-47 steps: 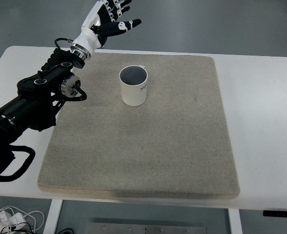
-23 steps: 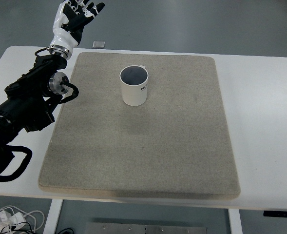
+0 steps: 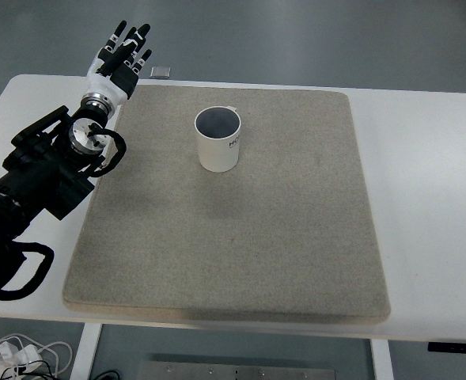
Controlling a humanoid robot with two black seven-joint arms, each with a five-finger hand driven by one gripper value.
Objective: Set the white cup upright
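Observation:
A white cup [image 3: 217, 140] stands upright on the grey mat [image 3: 233, 237], toward its far middle, with its dark inside facing up and small print on its side. My left hand [image 3: 124, 57] is over the table's far left corner, well to the left of the cup, fingers spread and holding nothing. The black left arm [image 3: 47, 170] runs back along the mat's left edge. The right arm does not show.
The mat covers most of the white table [image 3: 430, 198]. A small grey object [image 3: 161, 72] shows just past the table's far edge, beyond the mat's far left corner, beside my hand. Cables [image 3: 11, 352] hang below the table's near left edge.
My left hand has drawn away from the cup, moving left and then lower toward the table's far left corner. The cup has stayed upright in place.

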